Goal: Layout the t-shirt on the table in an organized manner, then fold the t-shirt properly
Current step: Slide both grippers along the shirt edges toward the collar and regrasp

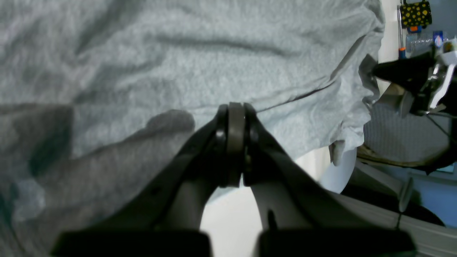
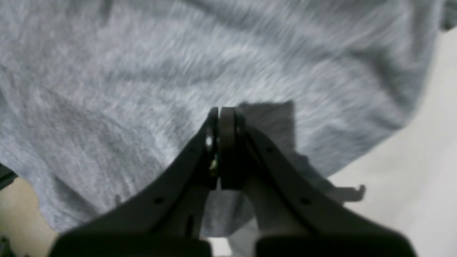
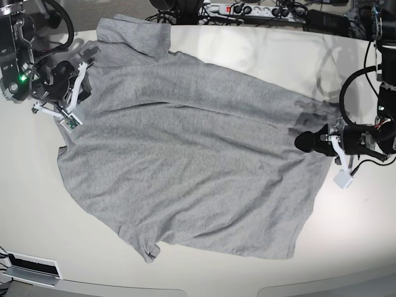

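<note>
Laying-out nearly done: t-shirt (image 3: 192, 161) spread plain-side up across table (image 3: 278, 55), hem toward 3 o'clock, sleeve at 11 rumpled. Left gripper (image 3: 304, 142) at 3, right gripper (image 3: 79, 93) at 10, jaws pressed together, empty. Folding not begun.

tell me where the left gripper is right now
In the base view the left gripper is at the right, shut, over the t-shirt's right edge on the table.
</note>
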Tool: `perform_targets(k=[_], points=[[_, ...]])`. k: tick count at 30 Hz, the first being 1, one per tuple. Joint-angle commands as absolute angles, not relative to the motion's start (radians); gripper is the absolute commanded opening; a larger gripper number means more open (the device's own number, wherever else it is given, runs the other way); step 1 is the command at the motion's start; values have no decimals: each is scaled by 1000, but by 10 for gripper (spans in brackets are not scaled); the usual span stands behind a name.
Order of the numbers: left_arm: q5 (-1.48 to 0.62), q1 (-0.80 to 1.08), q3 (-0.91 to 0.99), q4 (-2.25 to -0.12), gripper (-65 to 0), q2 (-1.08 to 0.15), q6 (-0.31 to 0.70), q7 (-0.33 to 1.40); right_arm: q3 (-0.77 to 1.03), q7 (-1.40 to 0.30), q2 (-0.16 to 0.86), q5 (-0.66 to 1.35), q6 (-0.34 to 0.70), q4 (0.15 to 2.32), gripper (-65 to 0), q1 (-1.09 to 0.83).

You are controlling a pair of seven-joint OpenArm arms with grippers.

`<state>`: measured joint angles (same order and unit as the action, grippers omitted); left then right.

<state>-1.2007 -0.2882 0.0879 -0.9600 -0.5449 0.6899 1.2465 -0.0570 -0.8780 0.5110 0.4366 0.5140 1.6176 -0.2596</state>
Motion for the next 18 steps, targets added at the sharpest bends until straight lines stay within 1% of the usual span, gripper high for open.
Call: perform_targets(k=[1,4,6,7,11,13,16,18], points=[[-1225,-310,113,-975,-650,-563,698,1245,-50,-855,521,440,538,1607,-650,-252],[-1225,-310,156,-975,-650,-563,698,1272,-50,-841,503,440,573,1533,-650,-252],[-1226,-307,172,-975,-650,-563,698,1283,-50,-846,495,416,565,1497,-650,-252],[-1225,-307,173,-975,-650,-563,698,1285,-50,-856,493,398,538,1486,-650,-252],[-1235,-290,173,-975,-650,-568,698,1285,-50,-931,494,302,359,1480,-650,-252],[-1241,-272,173,-975,-650,-568,698,1285,-50,-969,494,268,286,1480,-650,-252],[-1243,-232,173,-975,-650,-568,698,1285,-50,-1041,493,258,205,1480,-650,-252],[-1251,-204,173,-975,-650,-568,698,1285,-50,-1079,493,263,183,1480,-650,-252]])
